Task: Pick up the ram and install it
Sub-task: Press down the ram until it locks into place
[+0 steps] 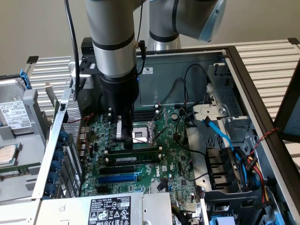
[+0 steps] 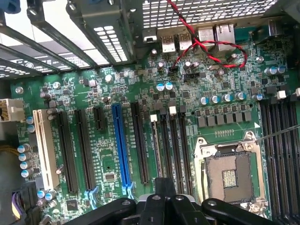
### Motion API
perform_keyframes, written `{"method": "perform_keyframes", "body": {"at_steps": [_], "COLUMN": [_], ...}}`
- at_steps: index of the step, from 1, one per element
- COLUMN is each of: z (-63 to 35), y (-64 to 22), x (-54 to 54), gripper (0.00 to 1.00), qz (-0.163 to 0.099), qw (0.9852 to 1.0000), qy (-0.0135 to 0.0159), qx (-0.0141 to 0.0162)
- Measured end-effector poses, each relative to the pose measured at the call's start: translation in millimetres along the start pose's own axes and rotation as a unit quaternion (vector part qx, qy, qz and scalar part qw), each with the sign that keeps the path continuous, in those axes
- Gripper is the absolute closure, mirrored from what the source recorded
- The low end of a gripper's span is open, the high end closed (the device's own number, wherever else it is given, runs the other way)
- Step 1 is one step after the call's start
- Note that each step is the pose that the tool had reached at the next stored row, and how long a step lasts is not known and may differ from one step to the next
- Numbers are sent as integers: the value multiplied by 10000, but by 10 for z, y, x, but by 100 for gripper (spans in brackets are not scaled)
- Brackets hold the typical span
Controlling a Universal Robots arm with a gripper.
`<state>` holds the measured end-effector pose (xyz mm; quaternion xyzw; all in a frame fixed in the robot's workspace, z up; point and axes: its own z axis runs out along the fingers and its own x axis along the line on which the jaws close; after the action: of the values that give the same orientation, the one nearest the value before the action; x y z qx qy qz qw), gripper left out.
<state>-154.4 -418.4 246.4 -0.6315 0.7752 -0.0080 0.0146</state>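
Ram seated in a slot, hand just above, grip state unclear.

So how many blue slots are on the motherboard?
1: the blue slot lies between the white slot and the open processor socket. The arm covers some board, so another may be hidden.
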Motion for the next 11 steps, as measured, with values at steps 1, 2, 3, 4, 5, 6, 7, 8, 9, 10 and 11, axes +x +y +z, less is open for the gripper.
{"method": "perform_keyframes", "body": {"at_steps": [1,2,3,4,5,6,7,8,9,10,11], "z": [-3,-6,-9,-11,-13,-14,-15,-16,-16,-17,-17], "y": [0,0,0,0,-1,0,0,0,0,0,0], "x": [0,0,0,0,0,0,0,0,0,0,0], "gripper": [90,90,90,90,90,90,90,90,90,90,90], "qz": [66,140,215,286,364,435,504,574,643,716,787], "qw": [10000,9999,9998,9996,9993,9991,9987,9983,9979,9974,9969], "qy": [2,4,6,8,11,12,15,18,20,22,24], "qx": [1,2,3,4,5,6,7,7,8,9,10]}}
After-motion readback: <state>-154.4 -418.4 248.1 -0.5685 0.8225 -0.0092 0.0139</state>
